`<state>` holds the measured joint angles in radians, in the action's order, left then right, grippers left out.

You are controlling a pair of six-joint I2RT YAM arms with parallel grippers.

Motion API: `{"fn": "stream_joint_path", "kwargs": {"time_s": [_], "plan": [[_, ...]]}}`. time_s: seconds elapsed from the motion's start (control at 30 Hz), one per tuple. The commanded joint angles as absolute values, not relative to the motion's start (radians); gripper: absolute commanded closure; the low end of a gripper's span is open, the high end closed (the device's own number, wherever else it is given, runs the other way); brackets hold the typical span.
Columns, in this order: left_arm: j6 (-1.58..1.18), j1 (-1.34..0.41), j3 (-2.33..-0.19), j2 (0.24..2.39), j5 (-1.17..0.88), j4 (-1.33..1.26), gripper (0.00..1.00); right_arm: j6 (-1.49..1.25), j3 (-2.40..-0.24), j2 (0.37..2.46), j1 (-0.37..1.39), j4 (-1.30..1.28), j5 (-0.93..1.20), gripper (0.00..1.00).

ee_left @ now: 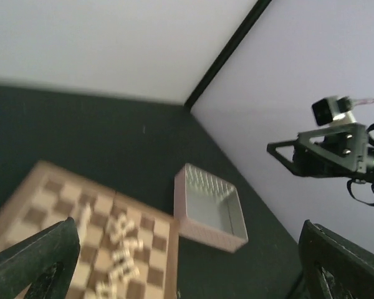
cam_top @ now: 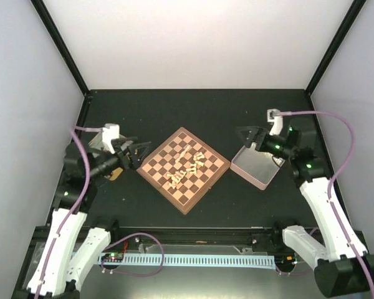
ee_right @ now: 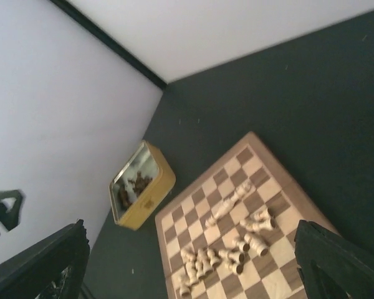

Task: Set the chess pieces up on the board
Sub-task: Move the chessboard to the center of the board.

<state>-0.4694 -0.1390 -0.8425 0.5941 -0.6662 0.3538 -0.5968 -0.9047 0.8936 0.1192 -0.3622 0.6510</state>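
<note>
Left end effector [cam_top: 141, 156]: spread wide, nothing held, beside the chessboard's [cam_top: 193, 194] left corner.
Right end effector [cam_top: 244, 138]: spread wide, nothing held, near the open tin [cam_top: 266, 177].
Chess pieces [cam_top: 187, 166]: toppled, heaped mid-chessboard.

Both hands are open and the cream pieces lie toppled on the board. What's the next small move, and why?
Probably move the left hand over the chess pieces and grasp one: it is open, empty and beside a corner of the board, while the right hand hovers over the tin.
</note>
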Motion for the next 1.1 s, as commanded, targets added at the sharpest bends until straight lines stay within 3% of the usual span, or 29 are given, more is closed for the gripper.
{"fn": "stream_joint_path", "kwargs": {"time_s": [0.0,0.23,0.5,0.73,1.07], "plan": [[-0.597,-0.198,-0.744,0.686,-0.626,0.476,0.05,-0.544,-0.902,1.001,0.261,-0.362,0.509,0.09],[-0.765,-0.358,-0.590,0.802,-0.368,0.558,0.22,-0.524,-0.924,1.201,0.460,-0.418,0.269,0.20],[-0.889,-0.409,-0.462,0.891,-0.291,0.445,0.33,-0.523,-0.918,1.312,0.581,-0.467,0.124,0.26],[-0.900,-0.412,-0.438,1.028,-0.309,0.319,0.63,-0.524,-0.944,1.404,0.624,-0.479,0.087,0.33],[-0.875,-0.413,-0.468,1.164,-0.249,0.292,0.67,-0.529,-0.957,1.459,0.632,-0.472,0.098,0.39]]}}
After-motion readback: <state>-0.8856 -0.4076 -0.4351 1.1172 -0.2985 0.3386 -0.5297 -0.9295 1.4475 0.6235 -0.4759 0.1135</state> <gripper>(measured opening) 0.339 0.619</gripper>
